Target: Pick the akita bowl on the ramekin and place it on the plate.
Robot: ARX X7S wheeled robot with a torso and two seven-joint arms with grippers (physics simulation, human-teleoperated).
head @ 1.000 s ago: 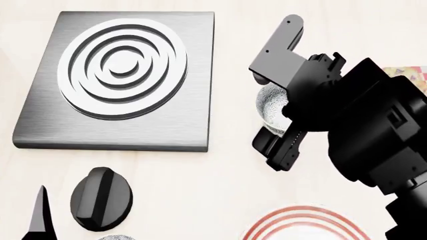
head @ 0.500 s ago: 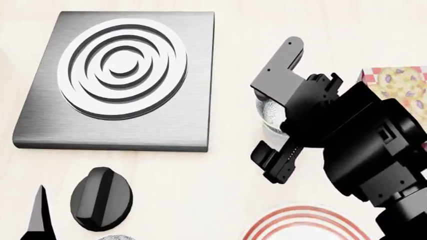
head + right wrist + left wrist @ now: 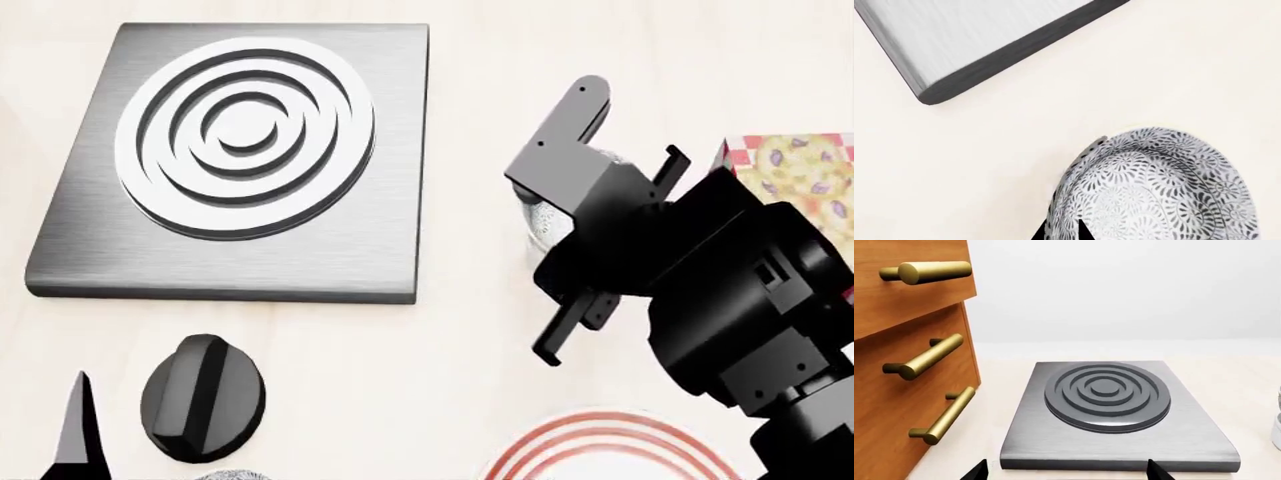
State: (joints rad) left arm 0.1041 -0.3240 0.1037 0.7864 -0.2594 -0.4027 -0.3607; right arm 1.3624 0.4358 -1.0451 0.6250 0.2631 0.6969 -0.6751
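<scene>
Your right gripper (image 3: 567,235) sits over the akita bowl (image 3: 541,218), both fingers close together at one side of the bowl, at its rim. The fingers (image 3: 577,118) look nearly shut with only the bowl's rim between them, but whether either one touches the rim cannot be told from the head view. In the right wrist view the speckled wall of the bowl (image 3: 1154,185) fills the space just ahead of the dark fingertips.

To do this grasp well, keep the bowl's rim between the fingers as you close, and close on the upper wall, not the tapered base, so it doesn't squirt out. Lift straight up until the bowl clears whatever it rests on, then carry it toward the plate (image 3: 607,450), which lies on your near side of the fingers.

Much is hidden. The arm covers most of the bowl, and the ramekin cannot be made out in any view. The plate is cut off by the frame edge, showing only its red rings. Your left gripper (image 3: 1064,472) shows only two dark tips, apparently apart, facing the hob (image 3: 1114,410). A patterned box (image 3: 794,170) beyond the right arm is partly covered too.
</scene>
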